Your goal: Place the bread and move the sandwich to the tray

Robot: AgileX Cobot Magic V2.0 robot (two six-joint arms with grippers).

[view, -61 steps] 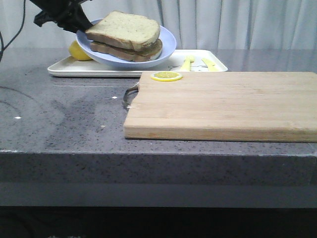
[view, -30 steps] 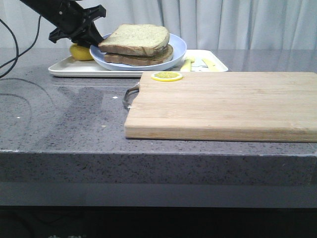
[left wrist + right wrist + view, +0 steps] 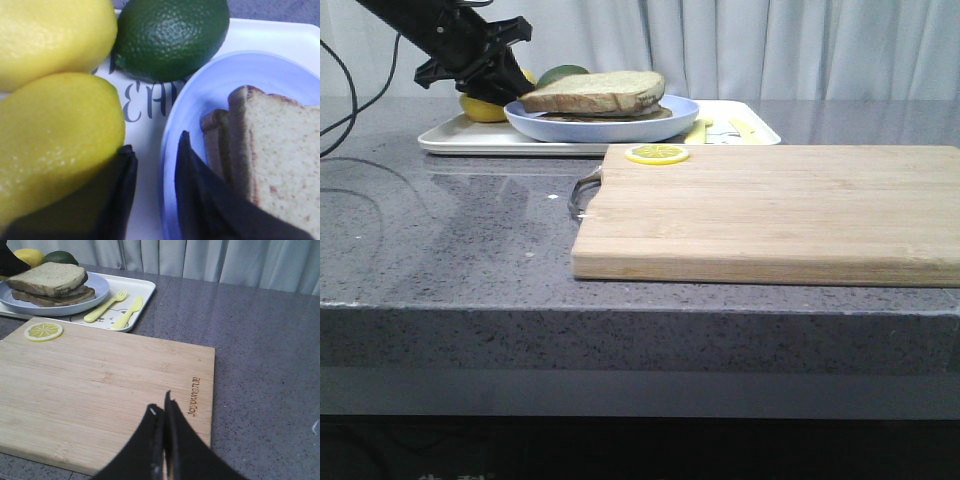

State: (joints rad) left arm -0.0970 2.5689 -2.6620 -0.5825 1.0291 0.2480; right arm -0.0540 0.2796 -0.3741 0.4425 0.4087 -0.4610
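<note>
The sandwich (image 3: 600, 93), with the thick bread (image 3: 49, 276) as its top slice, lies on the round pale-blue plate (image 3: 570, 126). The plate rests flat on the white tray (image 3: 470, 141) at the back left. The egg is hidden under the top slice. My left gripper (image 3: 510, 88) is at the plate's left edge. In the left wrist view (image 3: 154, 142) it is open and straddles the plate's rim (image 3: 167, 150), with white tray showing in the gap. My right gripper (image 3: 161, 407) is shut and empty over the wooden cutting board (image 3: 100, 375).
Two lemons (image 3: 55, 140) and a lime (image 3: 172, 35) lie on the tray beside the left gripper. A yellow fork (image 3: 105, 306) and knife (image 3: 127, 312) lie on the tray's right part. A lemon slice (image 3: 656, 154) sits on the board's far left corner.
The left gripper has lowered the plate with the sandwich from a tilted, raised pose down flat onto the tray. Its jaws now stand apart at the rim.
</note>
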